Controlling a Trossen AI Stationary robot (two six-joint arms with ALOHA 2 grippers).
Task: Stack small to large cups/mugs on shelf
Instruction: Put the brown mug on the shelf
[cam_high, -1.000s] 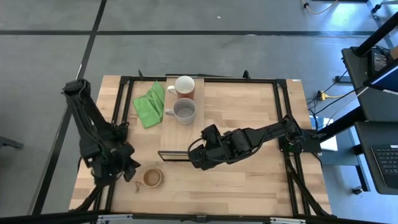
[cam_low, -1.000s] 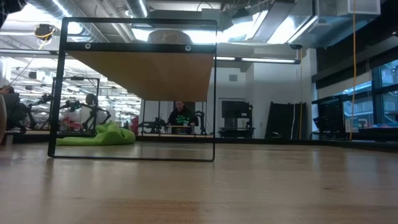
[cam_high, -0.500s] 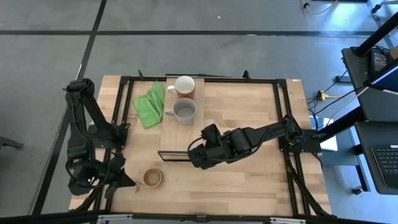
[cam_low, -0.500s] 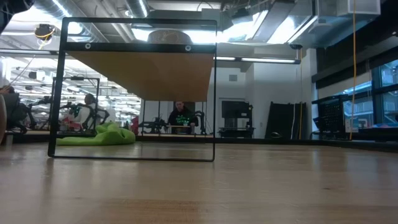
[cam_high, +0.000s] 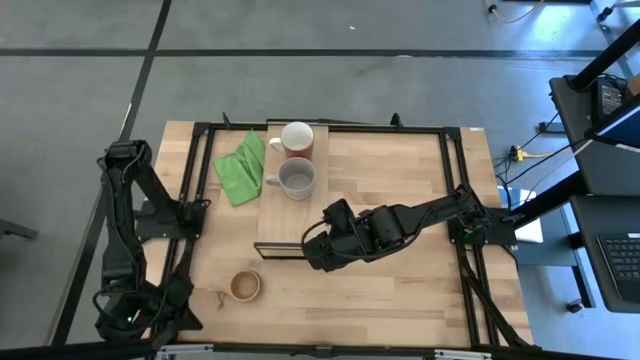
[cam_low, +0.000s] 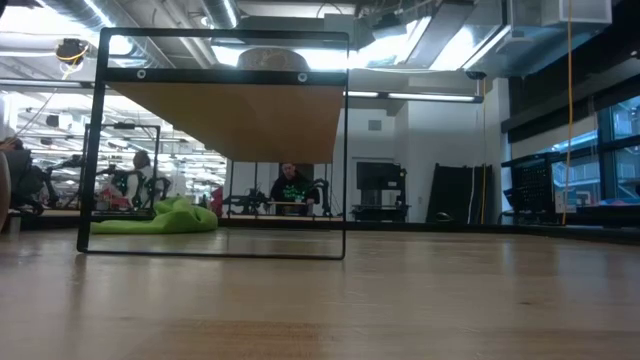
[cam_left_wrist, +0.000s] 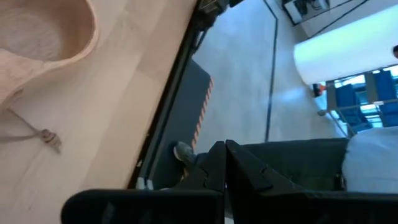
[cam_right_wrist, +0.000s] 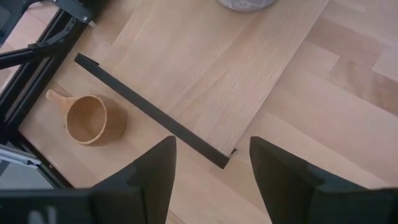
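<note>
The red mug (cam_high: 296, 138) and the grey mug (cam_high: 296, 177) stand upright on the far half of the light-wood shelf (cam_high: 288, 218). The small wooden cup (cam_high: 245, 286) stands on the table in front of the shelf's near end; it also shows in the right wrist view (cam_right_wrist: 87, 118) and the left wrist view (cam_left_wrist: 37, 37). My right gripper (cam_high: 314, 254) is open and empty by the shelf's near right corner (cam_right_wrist: 224, 160). My left gripper (cam_high: 130, 315) is shut and empty above the table's near left corner, well left of the wooden cup.
A crumpled green cloth (cam_high: 240, 168) lies on the table left of the shelf. A black frame (cam_high: 195, 205) runs around the table top. A thin cord (cam_left_wrist: 37, 134) trails from the wooden cup's handle. In the low view the shelf (cam_low: 240, 115) stands raised on a black frame.
My left gripper has drawn back from beside the wooden cup toward the table's near left corner and now hangs just inside the edge. The cup stays where it was. My right arm has kept still.
</note>
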